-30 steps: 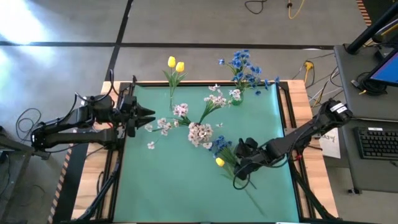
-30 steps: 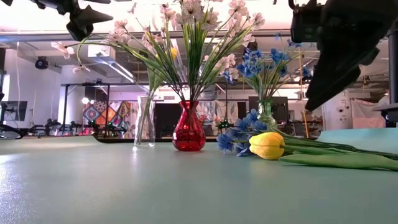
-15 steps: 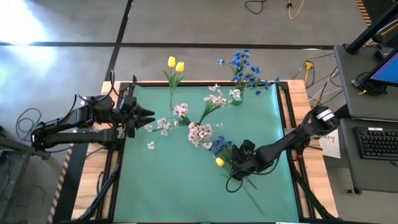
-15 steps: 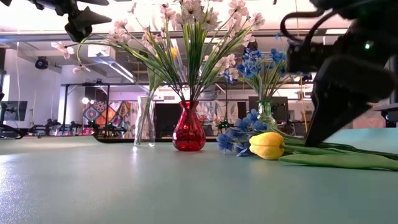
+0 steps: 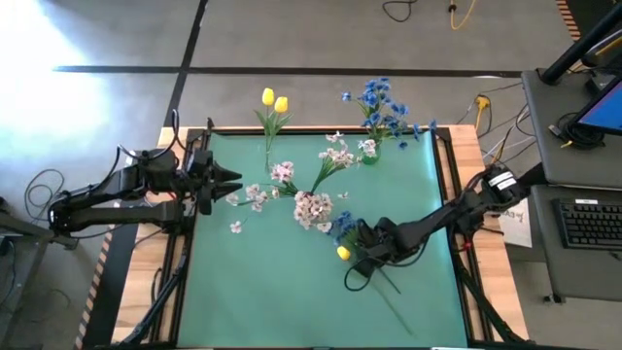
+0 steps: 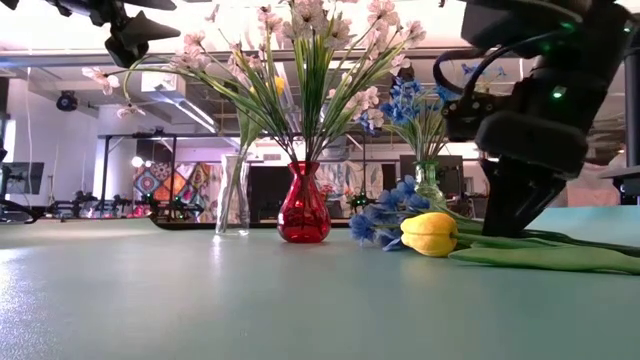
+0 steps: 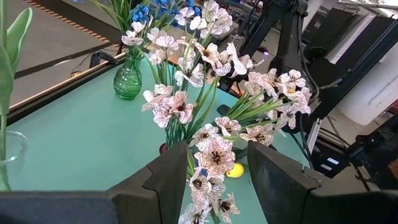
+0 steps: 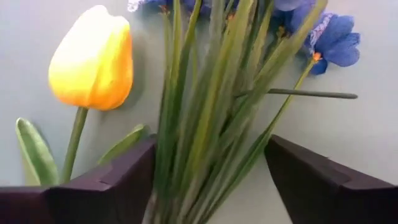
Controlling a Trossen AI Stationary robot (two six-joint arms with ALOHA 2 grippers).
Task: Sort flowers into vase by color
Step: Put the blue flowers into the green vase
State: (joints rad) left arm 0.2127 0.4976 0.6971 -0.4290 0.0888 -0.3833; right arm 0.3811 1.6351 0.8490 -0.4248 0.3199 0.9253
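Observation:
A yellow tulip (image 5: 343,253) (image 8: 93,59) and a blue flower spray (image 5: 347,226) (image 8: 336,40) lie on the green mat, their green stems (image 8: 205,124) bundled together. My right gripper (image 5: 362,258) (image 8: 208,186) points steeply down over them, open, one finger on each side of the stems. I cannot tell whether it touches them. My left gripper (image 5: 233,178) (image 7: 217,180) hangs open and raised at the mat's left edge, facing the pinkish-white blossoms (image 7: 214,152) that stand in the red vase (image 6: 303,205).
A green vase (image 6: 428,185) with blue flowers (image 5: 381,107) stands at the far right. A clear glass vase (image 6: 232,195) with two yellow tulips (image 5: 274,100) stands at the far left. The near left part of the mat (image 5: 282,292) is bare.
My right gripper has come down toward the lying tulip and blue spray and shifted toward the table's left, tipping more steeply downward. Its fingers now stand on either side of the stems. The flowers have not moved.

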